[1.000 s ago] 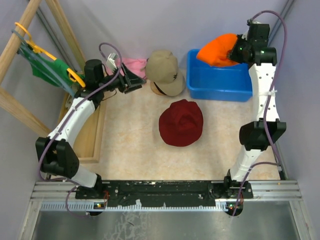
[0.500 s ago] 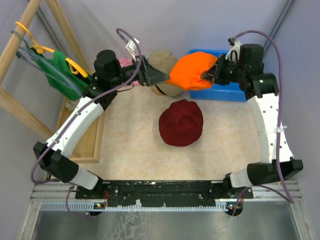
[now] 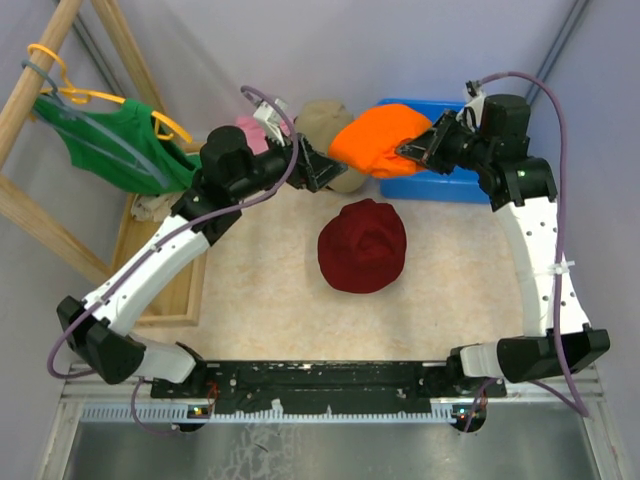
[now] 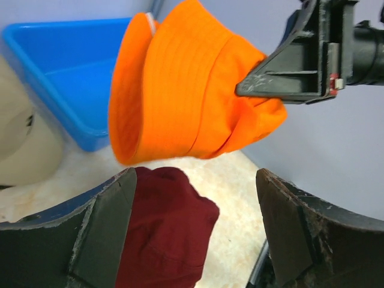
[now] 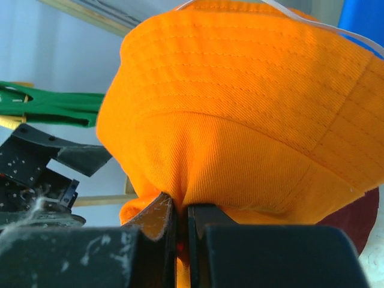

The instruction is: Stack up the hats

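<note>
My right gripper (image 3: 413, 150) is shut on a pinch of the bright orange bucket hat (image 3: 375, 143), holding it in the air at the left end of the blue bin. Seen from the right wrist, the orange hat (image 5: 240, 108) bulges above the closed right gripper (image 5: 183, 213). My left gripper (image 3: 325, 170) is open just left of the hat, nothing between its fingers. In the left wrist view the orange hat (image 4: 186, 90) hangs ahead of the left gripper (image 4: 196, 192). The dark red hat (image 3: 362, 245) lies mid-table. The tan cap (image 3: 322, 117) sits behind, partly hidden.
A blue bin (image 3: 452, 186) stands at the back right. Pink cloth (image 3: 249, 128) lies at the back. A green garment (image 3: 120, 150) on a yellow hanger (image 3: 62, 95) hangs from the wooden frame (image 3: 35, 75) at left, above a wooden tray (image 3: 160, 290).
The right arm carried the orange hat left from over the bin. The left arm swung right toward it and its jaws widened. The green garment swung on its hanger.
</note>
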Robot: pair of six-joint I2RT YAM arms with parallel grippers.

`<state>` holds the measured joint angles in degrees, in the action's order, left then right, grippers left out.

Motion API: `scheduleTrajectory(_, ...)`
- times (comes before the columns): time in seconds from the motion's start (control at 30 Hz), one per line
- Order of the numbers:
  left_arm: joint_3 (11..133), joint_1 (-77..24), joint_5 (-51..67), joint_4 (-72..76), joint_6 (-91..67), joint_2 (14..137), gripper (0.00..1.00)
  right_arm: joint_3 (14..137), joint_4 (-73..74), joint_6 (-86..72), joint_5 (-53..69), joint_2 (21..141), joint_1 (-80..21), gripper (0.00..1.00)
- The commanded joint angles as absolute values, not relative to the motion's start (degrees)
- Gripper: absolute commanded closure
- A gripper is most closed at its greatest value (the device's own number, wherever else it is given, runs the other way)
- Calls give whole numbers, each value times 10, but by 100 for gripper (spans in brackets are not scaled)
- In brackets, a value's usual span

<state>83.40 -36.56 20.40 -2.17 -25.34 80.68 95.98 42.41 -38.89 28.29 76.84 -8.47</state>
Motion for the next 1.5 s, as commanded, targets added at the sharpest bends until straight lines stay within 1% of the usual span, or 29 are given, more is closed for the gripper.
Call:
scheduleTrajectory(0.0, 801, -373, 85, -15, -225, 745, 13, 975, 387, -401, 266, 762, -88, 100)
scheduleTrajectory(0.13, 832, -371, 62, -56, -246, 748, 10, 987, 413, -370, 220, 763, -87, 100)
scheduleTrajectory(0.2, 858, -371, 79, -75, -275, 763, 9, 982, 405, -365, 201, 760, -88, 100)
scheduleTrajectory(0.27, 864, -370, 120, -71, -321, 776, 9, 968, 375, -381, 198, 753, -87, 100)
scheduleTrajectory(0.43, 845, -371, 205, -20, -450, 804, 10, 932, 295, -449, 193, 732, -88, 100)
scheduleTrajectory(0.67, 797, -373, 215, 69, -542, 805, 9, 932, 261, -474, 172, 729, -121, 100)
scheduleTrajectory(1.0, 800, -373, 209, 105, -576, 819, 8, 912, 238, -490, 154, 739, -195, 100)
scheduleTrajectory(1.3, 798, -378, 221, 121, -585, 841, 7, 921, 230, -495, 147, 758, -263, 100)
scheduleTrajectory(1.33, 800, -379, 223, 122, -585, 844, 7, 924, 231, -492, 145, 761, -268, 100)
scheduleTrajectory(1.4, 803, -379, 229, 122, -585, 849, 13, 933, 243, -483, 144, 765, -271, 100)
scheduleTrajectory(1.43, 805, -379, 234, 123, -585, 852, 20, 938, 250, -473, 141, 767, -271, 100)
scheduleTrajectory(1.47, 807, -379, 237, 123, -586, 854, 31, 945, 262, -462, 136, 767, -271, 100)
